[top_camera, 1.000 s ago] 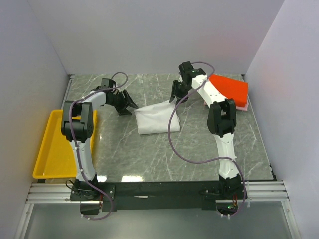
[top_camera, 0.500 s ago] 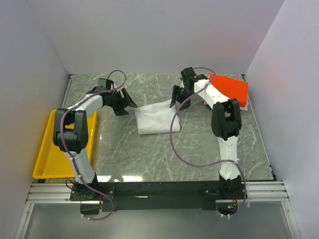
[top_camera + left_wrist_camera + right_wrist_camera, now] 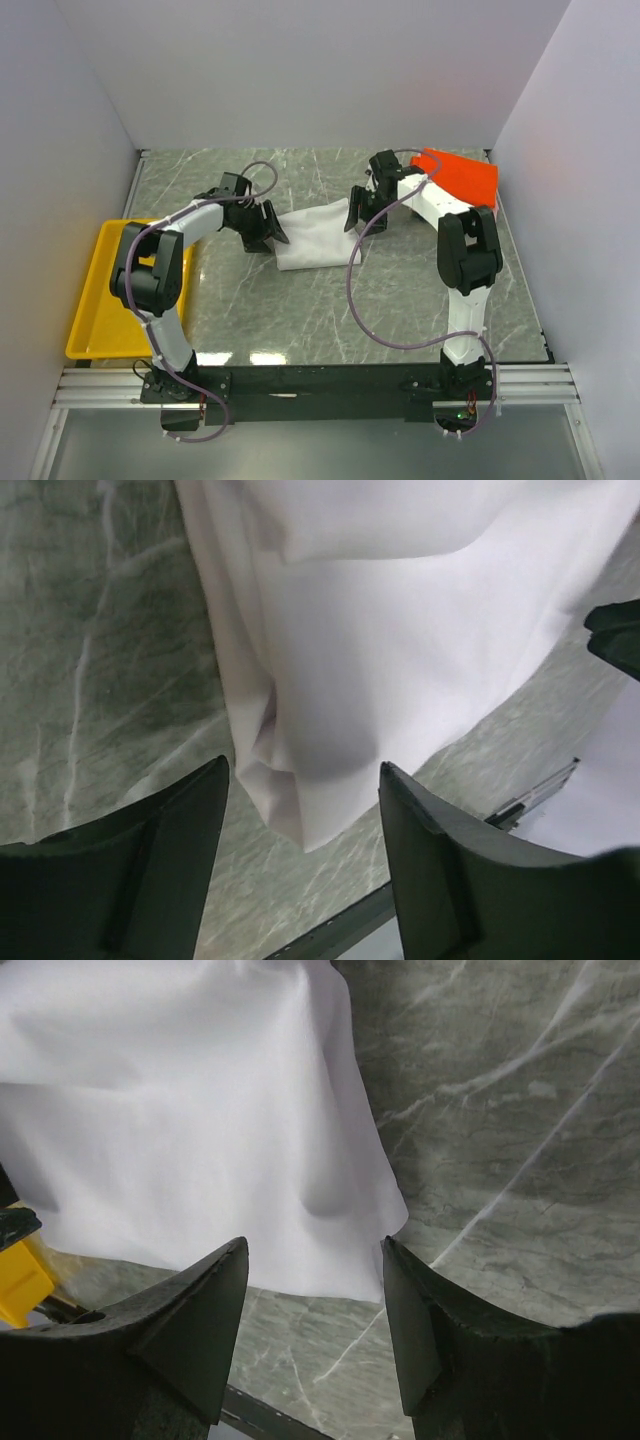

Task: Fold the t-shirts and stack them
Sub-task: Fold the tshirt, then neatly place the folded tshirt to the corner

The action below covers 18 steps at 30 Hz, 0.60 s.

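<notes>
White arms, black joints — purple cables.

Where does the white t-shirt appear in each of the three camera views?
Top external: white t-shirt at the table's centre.
Left wrist: white t-shirt fills the upper middle.
Right wrist: white t-shirt fills the upper left.
Shared landmark: the grey marble table under it.

White t-shirt w/ folded edge on marble table; L fingers spread, shirt corner btwn tips.
</notes>
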{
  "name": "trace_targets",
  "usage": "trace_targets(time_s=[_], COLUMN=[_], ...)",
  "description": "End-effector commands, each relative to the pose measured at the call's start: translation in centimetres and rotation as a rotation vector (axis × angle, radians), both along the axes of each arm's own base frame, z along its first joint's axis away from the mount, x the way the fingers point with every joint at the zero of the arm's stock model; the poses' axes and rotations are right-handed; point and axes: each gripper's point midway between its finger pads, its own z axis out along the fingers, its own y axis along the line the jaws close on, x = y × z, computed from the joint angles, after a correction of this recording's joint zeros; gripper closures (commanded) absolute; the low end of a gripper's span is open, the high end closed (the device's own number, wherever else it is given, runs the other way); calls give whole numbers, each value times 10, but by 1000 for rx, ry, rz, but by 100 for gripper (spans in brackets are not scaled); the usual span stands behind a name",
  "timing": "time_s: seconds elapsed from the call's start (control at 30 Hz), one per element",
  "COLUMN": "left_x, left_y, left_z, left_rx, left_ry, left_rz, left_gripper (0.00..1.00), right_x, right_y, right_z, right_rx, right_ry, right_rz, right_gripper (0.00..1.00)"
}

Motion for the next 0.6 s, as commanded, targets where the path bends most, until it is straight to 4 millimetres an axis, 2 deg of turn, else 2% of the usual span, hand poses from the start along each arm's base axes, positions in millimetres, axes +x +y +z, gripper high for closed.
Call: trace_targets(time_s=[0.0,0.17,0.3,0.43,0.57], left_x=[-11,-18,-17,-7,-7], left_y=[8,18,14,9,8], left_z=[-9,-21,-26,-26,-32], left_rx=[80,130,106,79,76], left_ry=[6,19,10,-22,-22], left_rz=[-7,19,21,35,40], left_gripper=[34,39,40,41,45], right_x=[2,2,3,3,3], right_y=[0,2,6,10,4], right_z=[19,15,15,13,10], right_rx=[39,48,71,122,157], right_ry=[-66,-67,-72,-66,-71], right_rz=[7,11,39,75,78], right_gripper=[37,37,37,33,28])
